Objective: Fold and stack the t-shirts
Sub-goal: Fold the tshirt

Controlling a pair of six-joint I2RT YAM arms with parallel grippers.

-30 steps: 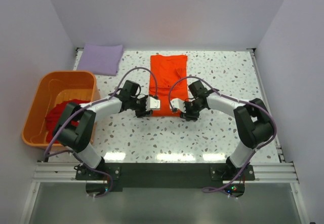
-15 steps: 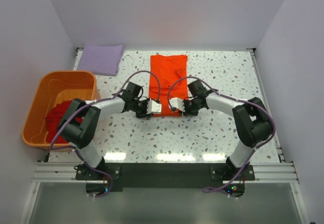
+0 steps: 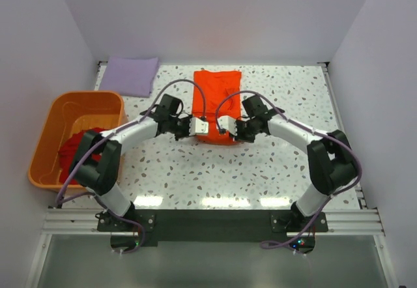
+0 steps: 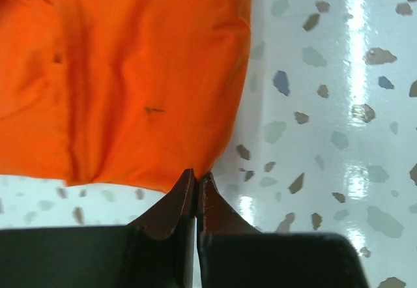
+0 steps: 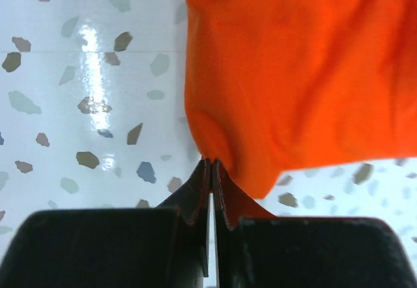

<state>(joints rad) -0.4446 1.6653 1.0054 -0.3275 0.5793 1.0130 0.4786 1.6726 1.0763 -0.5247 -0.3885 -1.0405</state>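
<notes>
left gripper: jaws pressed together on the near-left hem corner of the orange t-shirt, with only a sliver of cloth between the tips
right gripper: clamped likewise on the near-right corner
shirt position: hem at both sets of fingertips, the rest flat ahead of them
long axis: runs straight away from the grippers; I cannot tell which end is the collar
risk: the bite looks shallow, so a corner could slip out mid-fold; uneven lifting would skew the strip
</notes>
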